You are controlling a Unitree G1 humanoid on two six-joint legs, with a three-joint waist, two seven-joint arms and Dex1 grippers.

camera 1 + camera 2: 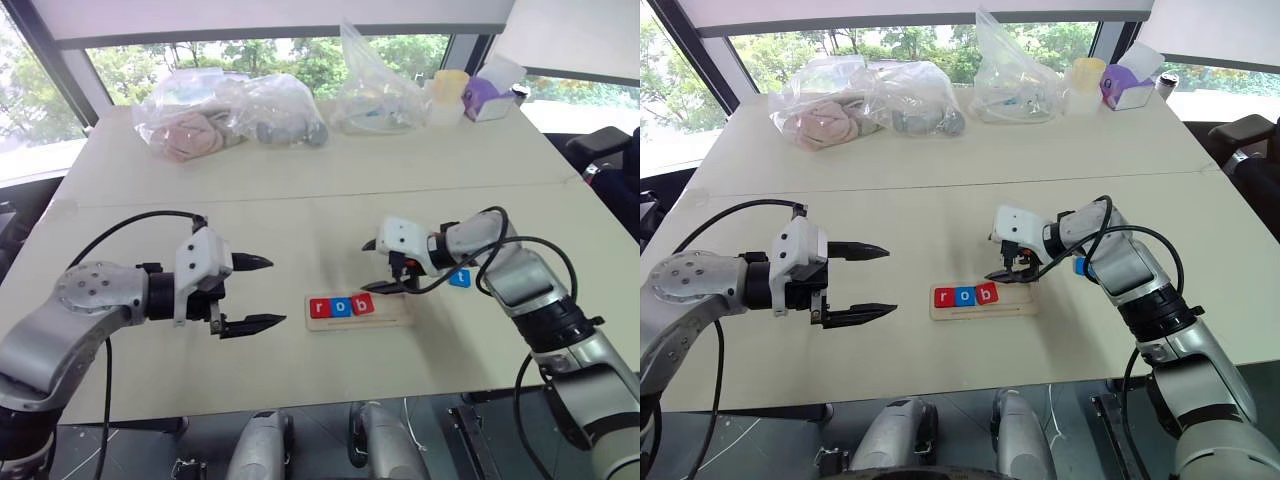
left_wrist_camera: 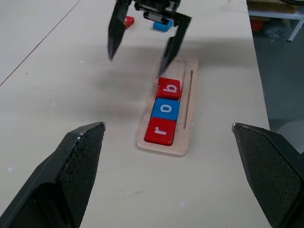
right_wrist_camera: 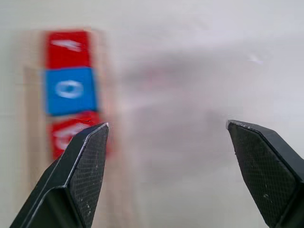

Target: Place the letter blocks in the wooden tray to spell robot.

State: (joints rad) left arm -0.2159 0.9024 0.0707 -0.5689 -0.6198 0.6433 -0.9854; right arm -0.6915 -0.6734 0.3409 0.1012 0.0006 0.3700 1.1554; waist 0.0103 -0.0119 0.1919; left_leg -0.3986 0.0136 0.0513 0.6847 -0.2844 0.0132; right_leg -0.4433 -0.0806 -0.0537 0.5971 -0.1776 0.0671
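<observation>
Risk: the right gripper (image 1: 385, 268), jaws wide and empty, hangs just beyond the "b" block (image 1: 363, 303); any drop could knock it askew. The wooden tray (image 1: 395, 314) holds r, o, b. The left gripper (image 1: 262, 293), wide and empty, waits at nine o'clock. Loose blue block (image 1: 460, 278) lies at two o'clock.

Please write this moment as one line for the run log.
wooden tray: r, o, b placed | loose: blue block, red block | right gripper: open, empty, above tray | left gripper: open, empty
</observation>
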